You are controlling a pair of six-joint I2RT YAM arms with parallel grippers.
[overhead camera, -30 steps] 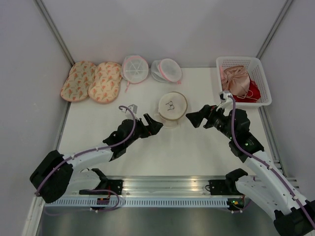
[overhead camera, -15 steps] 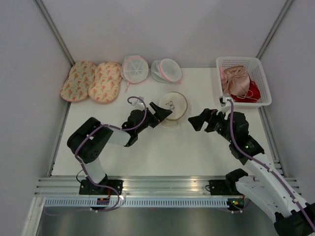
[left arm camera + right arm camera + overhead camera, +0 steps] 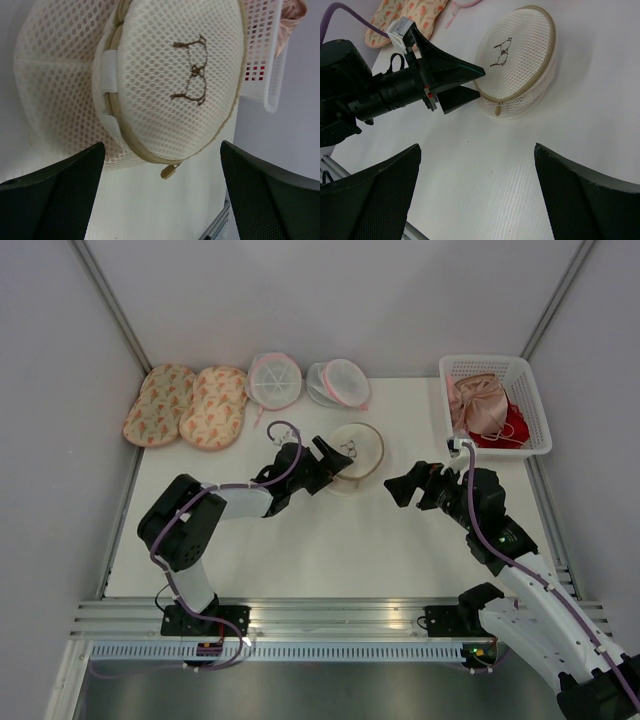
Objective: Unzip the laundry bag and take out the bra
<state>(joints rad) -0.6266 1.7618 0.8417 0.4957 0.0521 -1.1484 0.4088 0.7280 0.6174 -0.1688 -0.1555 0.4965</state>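
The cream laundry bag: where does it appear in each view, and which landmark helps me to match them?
Top external: the bag is just above the picture's middle.
Left wrist: the bag fills the upper middle.
Right wrist: the bag lies at the upper right.
Shared landmark: the dark mark on its top face, seen in all three.

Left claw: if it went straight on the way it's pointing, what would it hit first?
Most likely the laundry bag: the open left claw points right at its cream mesh side, near the zipper pull. How much gap remains is hard to judge.
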